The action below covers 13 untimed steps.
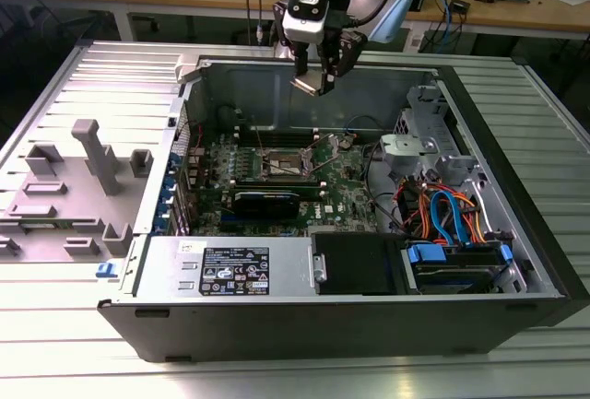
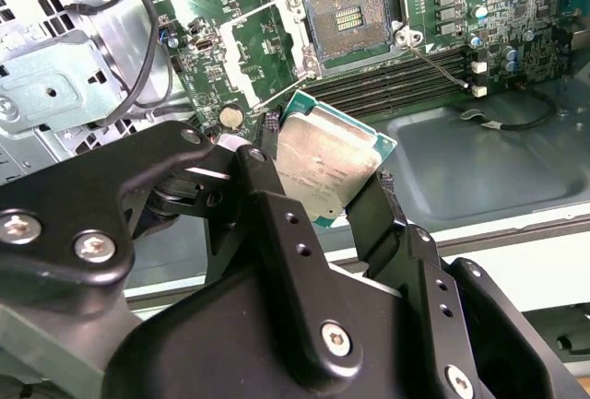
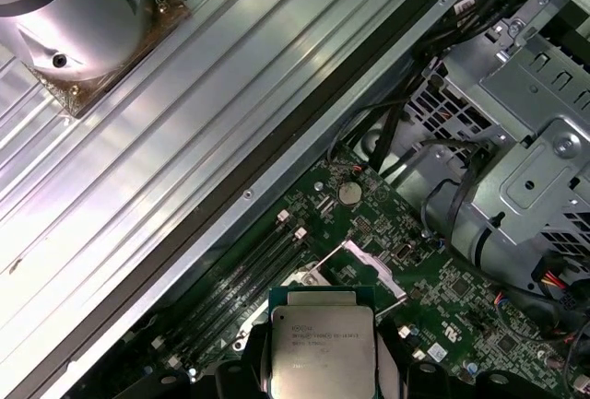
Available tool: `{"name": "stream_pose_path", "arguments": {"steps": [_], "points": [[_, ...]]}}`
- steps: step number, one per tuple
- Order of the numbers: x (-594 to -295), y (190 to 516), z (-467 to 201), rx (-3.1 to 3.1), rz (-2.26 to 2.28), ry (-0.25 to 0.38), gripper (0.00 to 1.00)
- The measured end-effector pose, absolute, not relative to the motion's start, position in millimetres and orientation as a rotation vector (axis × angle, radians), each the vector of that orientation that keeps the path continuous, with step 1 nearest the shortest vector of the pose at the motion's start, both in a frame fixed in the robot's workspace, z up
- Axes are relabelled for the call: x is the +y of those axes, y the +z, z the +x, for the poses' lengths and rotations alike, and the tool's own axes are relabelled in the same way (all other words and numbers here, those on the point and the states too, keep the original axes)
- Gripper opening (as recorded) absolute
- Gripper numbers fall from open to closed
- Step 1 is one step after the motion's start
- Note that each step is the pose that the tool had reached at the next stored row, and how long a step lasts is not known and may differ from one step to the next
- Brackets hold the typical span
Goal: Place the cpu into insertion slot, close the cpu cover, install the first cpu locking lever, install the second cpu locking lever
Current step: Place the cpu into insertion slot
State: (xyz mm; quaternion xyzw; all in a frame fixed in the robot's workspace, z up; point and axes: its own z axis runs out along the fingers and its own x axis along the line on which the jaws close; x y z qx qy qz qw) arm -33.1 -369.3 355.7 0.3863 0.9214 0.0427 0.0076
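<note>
The black two-fingered gripper [image 1: 316, 78] is clamped on the small, flat, square cpu [image 2: 323, 164] with a dull silvery metal top, one finger on each opposite edge. It hangs above the green motherboard [image 1: 355, 192] inside the open black computer case [image 1: 323, 325]. The small square insertion slot [image 2: 348, 17], with a dark centre and silvery rim, lies uncovered, well apart from the chip.

Even light, glare on ribbed table [image 3: 212, 76], case [image 1: 323, 325] seemingly dim inside.
</note>
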Motion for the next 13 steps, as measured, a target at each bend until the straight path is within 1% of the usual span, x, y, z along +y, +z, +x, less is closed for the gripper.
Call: {"name": "stream_pose_path", "arguments": {"steps": [13], "points": [[-370.5, 355.3, -33.1, 2.846, 1.282, 0.133, 0.55]]}}
